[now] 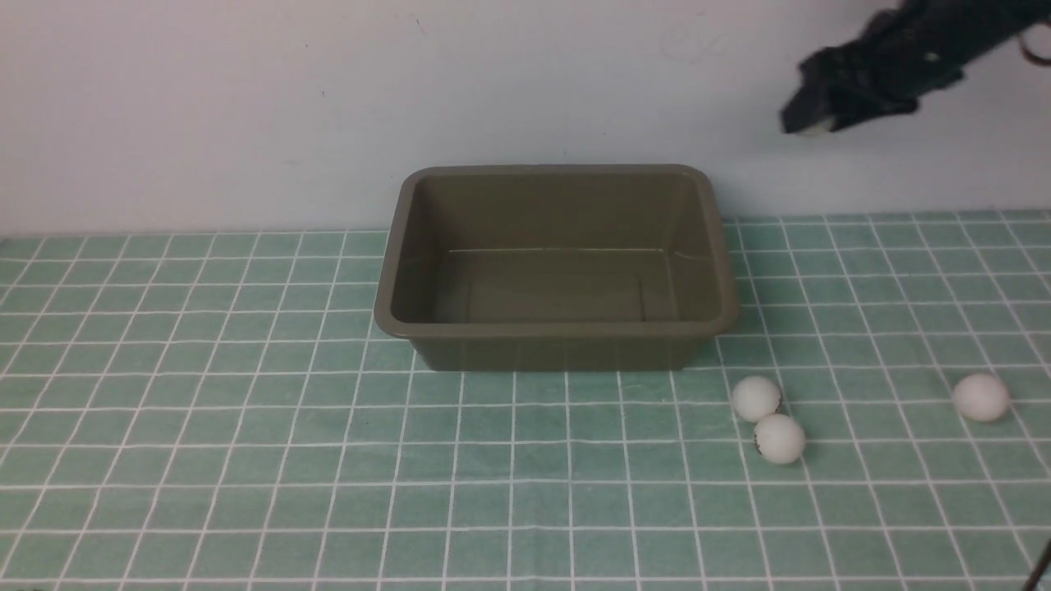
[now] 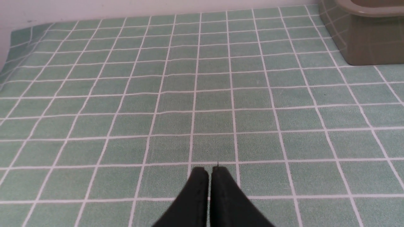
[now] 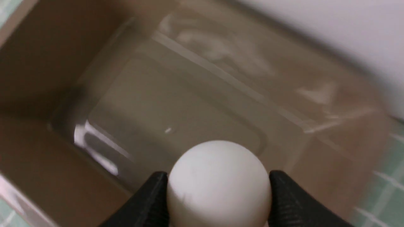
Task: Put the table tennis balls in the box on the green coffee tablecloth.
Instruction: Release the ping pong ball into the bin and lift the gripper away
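The olive-brown box [image 1: 558, 330] stands at the back middle of the green coffee tablecloth [image 1: 246, 460] with nothing inside. Three white table tennis balls lie on the cloth right of it: one [image 1: 755, 398] touching another with a dark mark [image 1: 779, 438], and a third [image 1: 980, 397] farther right. My right gripper [image 1: 809, 123] hangs high, above and right of the box. In the right wrist view it [image 3: 219, 176] is shut on a white ball [image 3: 217, 186], with the box's inside [image 3: 176, 104] beyond. My left gripper [image 2: 209, 170] is shut and holds nothing, low over the cloth [image 2: 202, 94].
A pale wall [image 1: 246, 107] rises right behind the box. In the left wrist view a corner of the box [image 2: 363, 41] shows, and the cloth's edge [image 2: 19, 34] meets the wall.
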You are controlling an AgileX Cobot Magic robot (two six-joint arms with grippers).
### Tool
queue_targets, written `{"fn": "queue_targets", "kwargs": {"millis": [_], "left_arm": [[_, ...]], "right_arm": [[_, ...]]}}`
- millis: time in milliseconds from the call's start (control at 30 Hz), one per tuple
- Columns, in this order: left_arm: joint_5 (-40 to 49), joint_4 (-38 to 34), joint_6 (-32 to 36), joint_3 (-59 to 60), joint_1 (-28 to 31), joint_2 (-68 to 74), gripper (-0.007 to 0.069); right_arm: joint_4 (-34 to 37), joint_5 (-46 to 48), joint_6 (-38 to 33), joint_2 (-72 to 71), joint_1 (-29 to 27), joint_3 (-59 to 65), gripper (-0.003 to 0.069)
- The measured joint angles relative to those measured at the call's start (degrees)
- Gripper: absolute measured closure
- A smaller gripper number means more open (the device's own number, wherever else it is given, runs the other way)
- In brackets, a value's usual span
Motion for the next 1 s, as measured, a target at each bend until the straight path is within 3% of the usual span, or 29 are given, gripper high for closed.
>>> {"fn": "queue_targets", "kwargs": {"millis": [133, 300, 533, 667, 800, 1000], "left_arm": [[0.0, 0.0, 0.0, 0.0, 0.0, 0.0, 0.0629], [0.0, 0.0, 0.0, 0.0, 0.0, 0.0, 0.0629], [0.0, 0.0, 0.0, 0.0, 0.0, 0.0, 0.0629], [0.0, 0.0, 0.0, 0.0, 0.0, 0.0, 0.0629], [0.0, 0.0, 0.0, 0.0, 0.0, 0.0, 0.0629], [0.0, 0.0, 0.0, 0.0, 0.0, 0.0, 0.0629]], "right_arm": [[-5.3, 0.1, 0.4, 5.5, 4.0, 0.1, 0.0298], [-5.1, 0.1, 0.3, 8.6, 4.1, 0.3, 0.0298], [-6.7, 0.1, 0.3, 8.8, 4.0, 0.4, 0.0190], [-13.0, 0.2, 5.9, 2.3, 3.6, 1.6, 0.0169], [-17.6, 0.0, 9.6, -13.2, -0.1, 7.7, 0.0167], [-16.9, 0.2, 10.7, -35.7, -12.1, 26.7, 0.0167]]}}
